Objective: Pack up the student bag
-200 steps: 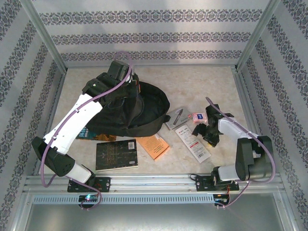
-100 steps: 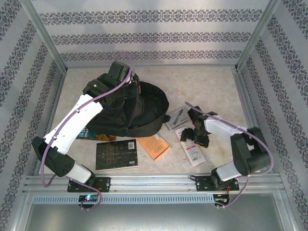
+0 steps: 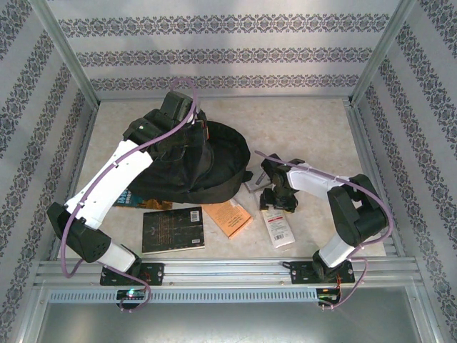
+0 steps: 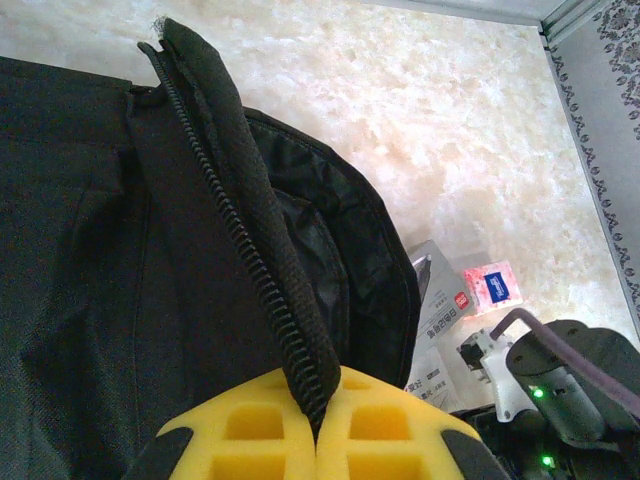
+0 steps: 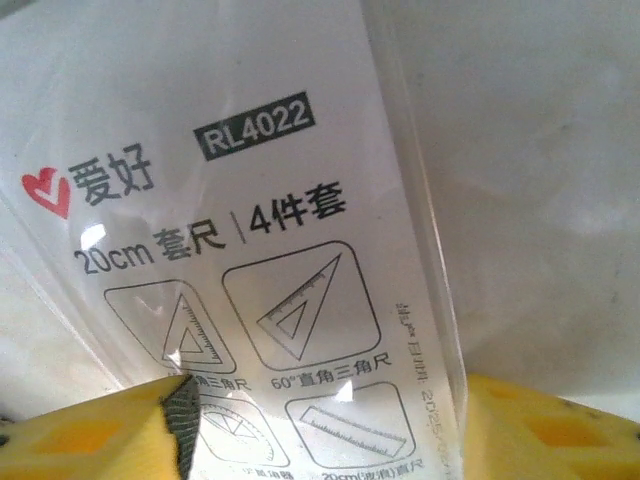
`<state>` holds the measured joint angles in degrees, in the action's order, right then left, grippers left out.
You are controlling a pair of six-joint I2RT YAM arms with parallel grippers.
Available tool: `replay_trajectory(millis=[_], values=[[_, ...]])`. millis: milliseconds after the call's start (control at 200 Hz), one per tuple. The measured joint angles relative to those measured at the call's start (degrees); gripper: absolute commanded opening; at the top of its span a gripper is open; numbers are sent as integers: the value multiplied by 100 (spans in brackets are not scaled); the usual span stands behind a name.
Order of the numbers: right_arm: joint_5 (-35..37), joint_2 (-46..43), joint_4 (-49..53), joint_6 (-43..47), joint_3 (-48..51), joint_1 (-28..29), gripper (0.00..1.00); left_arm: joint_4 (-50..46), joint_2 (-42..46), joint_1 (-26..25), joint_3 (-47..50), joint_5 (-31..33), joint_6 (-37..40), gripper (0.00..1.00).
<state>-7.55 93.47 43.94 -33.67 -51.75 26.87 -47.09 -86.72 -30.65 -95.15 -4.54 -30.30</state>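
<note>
1. On the table (image 3: 307, 121), towards its left, lies a large black soft fabric backpack (image 3: 214, 168).
2. Left gripper (image 4: 318, 425) clamps its raised zip edge.
3. Right gripper (image 5: 320, 420), fingers spread, is over a clear plastic ruler-set packet (image 5: 250, 200) nearby.

Wallpapered panels (image 3: 214, 43) are closing in the scene on three sides. They are white, with grey bands of floral pattern running level across the top of the frame and slanting down the left wall (image 3: 28, 107) and the right wall (image 3: 428, 107). Silver aluminium posts (image 3: 66, 51) are rising at the upper left and upper right corners. A pale, marbled cream tabletop (image 3: 300, 121) is spreading across the middle of the frame, and soft, even light is falling on it. Along the bottom a slotted aluminium rail (image 3: 228, 268) is running from left to right, and a grey metal sheet (image 3: 228, 321) is lying below it.
</note>
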Motion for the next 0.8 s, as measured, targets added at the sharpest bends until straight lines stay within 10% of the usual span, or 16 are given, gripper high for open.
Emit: replay_trajectory(millis=[440, 799], values=[[-804, -387, -459, -516, 407, -1193, 37, 0, 0, 0, 2, -2, -2, 0], [-1043, -723, -603, -221, 614, -1237, 76, 2, 0, 0, 87, -15, 0, 0]])
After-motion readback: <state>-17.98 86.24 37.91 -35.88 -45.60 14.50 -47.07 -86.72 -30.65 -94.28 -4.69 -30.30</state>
